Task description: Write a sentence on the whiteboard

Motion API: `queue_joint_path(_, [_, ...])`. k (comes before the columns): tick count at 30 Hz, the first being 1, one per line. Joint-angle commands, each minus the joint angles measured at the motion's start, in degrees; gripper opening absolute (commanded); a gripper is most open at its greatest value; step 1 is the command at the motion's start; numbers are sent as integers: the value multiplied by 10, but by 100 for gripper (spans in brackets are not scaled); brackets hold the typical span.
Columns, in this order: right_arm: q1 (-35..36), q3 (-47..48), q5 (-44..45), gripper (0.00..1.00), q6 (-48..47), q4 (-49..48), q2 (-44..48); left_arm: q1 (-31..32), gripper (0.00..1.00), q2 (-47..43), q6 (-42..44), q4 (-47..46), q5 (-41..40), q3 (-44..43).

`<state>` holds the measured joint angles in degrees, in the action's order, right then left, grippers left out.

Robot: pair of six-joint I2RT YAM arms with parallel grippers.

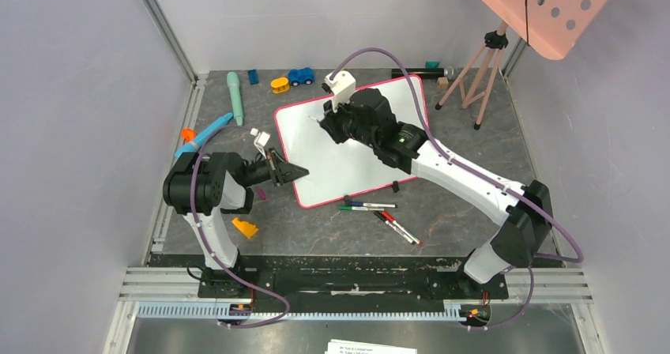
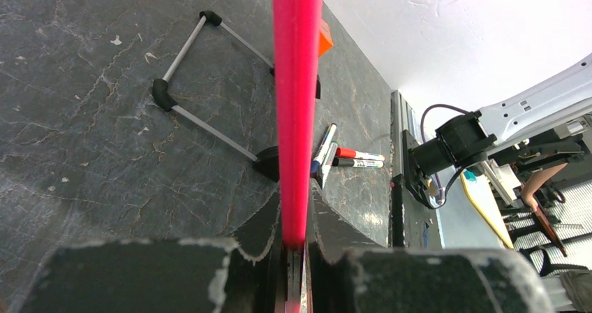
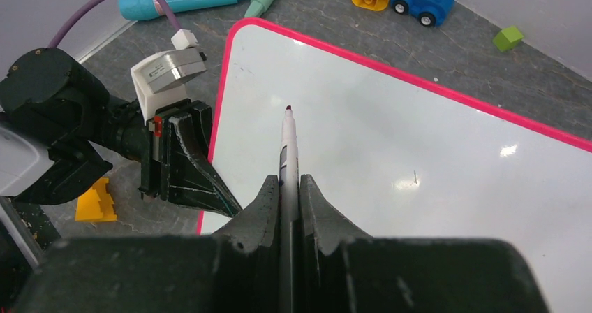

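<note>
The whiteboard (image 1: pixel 348 160), white with a pink-red rim, lies tilted across the middle of the table. My left gripper (image 1: pixel 294 172) is shut on its left edge; in the left wrist view the rim (image 2: pixel 297 82) runs straight out from between the jaws of that gripper (image 2: pixel 296 195). My right gripper (image 3: pixel 290 184) is shut on a marker (image 3: pixel 287 149) with its dark tip (image 3: pixel 288 108) pointing at the board's upper left area (image 3: pixel 419 131). Seen from above, the right gripper (image 1: pixel 336 125) hovers over the board's top left. No sentence shows on the board; part of it is hidden under the right arm.
Loose markers (image 1: pixel 367 206) (image 1: pixel 397 227) lie just in front of the board. A yellow block (image 1: pixel 244 227) sits by the left arm. A blue toy car (image 1: pixel 300 76), a yellow piece (image 1: pixel 280 84) and teal sticks (image 1: pixel 235 95) lie at the back left. A tripod (image 1: pixel 478 69) carries a pink perforated panel (image 1: pixel 545 6) at the back right.
</note>
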<state>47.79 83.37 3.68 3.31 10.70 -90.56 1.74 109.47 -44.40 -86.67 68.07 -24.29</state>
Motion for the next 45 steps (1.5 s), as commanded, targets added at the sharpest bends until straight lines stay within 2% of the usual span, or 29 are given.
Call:
queue_joint_path(1, [1,-8,26,0,-6,-21,32,15,2,12,42,-25,21,4])
queue_joint_path(6, [1,-6,53,0,6,-8,35,14,2,3,52,-26,23,9])
queue_joint_path(11, [1,-7,87,0,56,-1,35,15,2,1,65,-25,27,10])
queue_joint_path(17, [1,10,63,0,71,20,19,20,2,10,60,-25,39,-1])
queue_joint_path(23, [3,29,37,0,27,22,5,23,2,11,61,-25,45,-3])
queue_joint_path(27, [15,82,45,0,4,62,-37,23,2,14,60,-25,48,-6])
queue_joint_path(33, [37,141,54,0,-26,70,-82,24,2,13,61,-25,49,-7])
queue_joint_path(45, [41,198,46,0,-28,81,-133,25,2,7,66,-25,46,-1])
